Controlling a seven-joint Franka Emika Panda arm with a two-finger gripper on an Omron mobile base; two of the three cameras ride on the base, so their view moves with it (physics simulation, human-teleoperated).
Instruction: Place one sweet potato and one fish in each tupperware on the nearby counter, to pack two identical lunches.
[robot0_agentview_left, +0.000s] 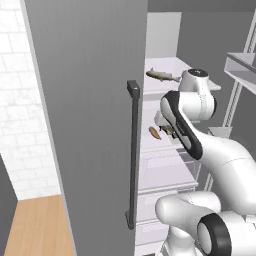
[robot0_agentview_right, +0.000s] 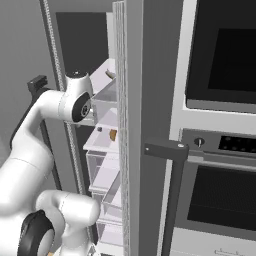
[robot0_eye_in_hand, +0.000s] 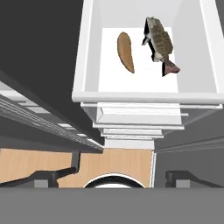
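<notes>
hand (robot0_eye_in_hand: 118, 177) hovering spread, gripping nothing | sweet potato (robot0_eye_in_hand: 125, 52) lying at 12 o'clock on fridge shelf (robot0_eye_in_hand: 144, 96), fish (robot0_eye_in_hand: 160, 42) just beside at 1 | step: reaching for first pick | next: descending onto tuber

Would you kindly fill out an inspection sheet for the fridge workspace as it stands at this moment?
Surface: white fridge shelf, bearing two food items.
Job's things: one sweet potato and one fish lie side by side on that shelf, apart; a second fish lies on the shelf above. Tupperware: nothing seen.
Clutter: nothing seen.
Grippers: gripper looks down at the shelf from above, jaws open, holding nothing.
Cables: nothing seen.
Surroundings: grey fridge door with dark handle stands open; clear bins below the shelf; oven to the right; white tile wall to the left.
</notes>
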